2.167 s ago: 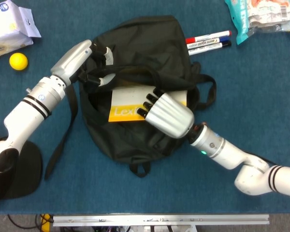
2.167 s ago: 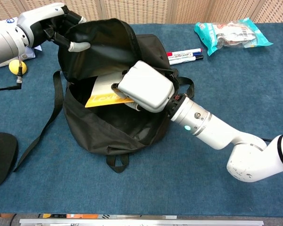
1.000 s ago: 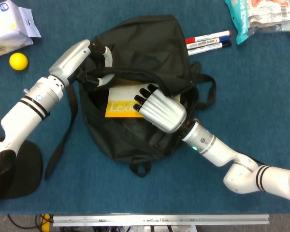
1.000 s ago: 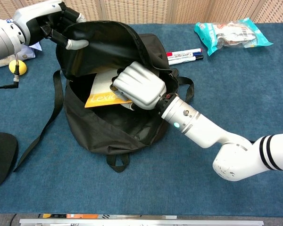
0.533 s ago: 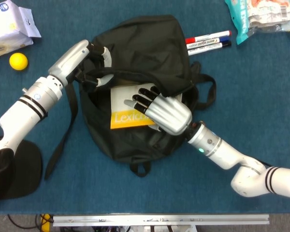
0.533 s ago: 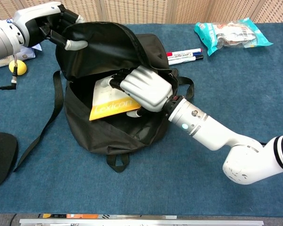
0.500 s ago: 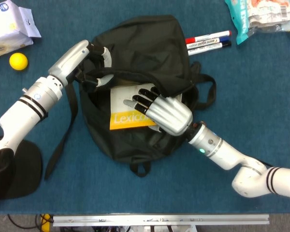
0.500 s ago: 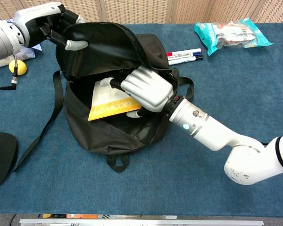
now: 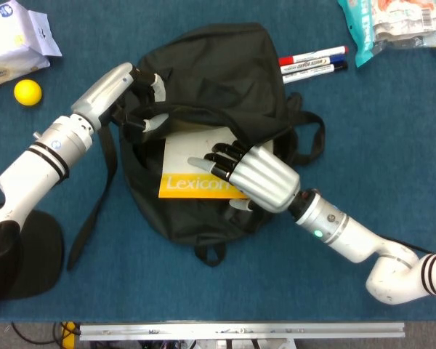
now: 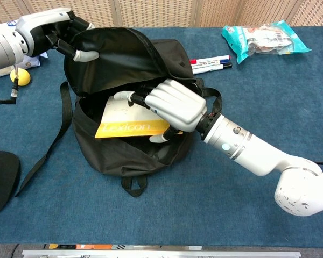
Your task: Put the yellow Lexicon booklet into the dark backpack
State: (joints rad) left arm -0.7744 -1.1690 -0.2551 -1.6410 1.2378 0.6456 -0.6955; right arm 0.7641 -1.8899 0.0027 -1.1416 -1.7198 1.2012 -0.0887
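On the far left, your left hand (image 10: 54, 29) is gripping the top flap of the dark backpack (image 10: 124, 59) and holding it up, so the bag's mouth is standing wide open. In the middle, the yellow Lexicon booklet (image 9: 200, 171) is lying across that mouth — part way in, with its yellow edge and name showing in plain sight. Your right hand (image 9: 258, 178) is open around it, with the fingers on top and the thumb under the near edge.

So you are working on the putting-in step, and it looks about half done. Next you probably need to tip the booklet down and push it deeper — while the flap is up.

The chest view is showing the thumb under the booklet and the dark hollow below it. The head view is showing the thumb tip too, and it is showing how the booklet is lying flat across the opening. It is also showing the wipes pack (image 9: 14, 40) near the yellow ball (image 9: 27, 92), and the markers (image 9: 312, 62) on the right.
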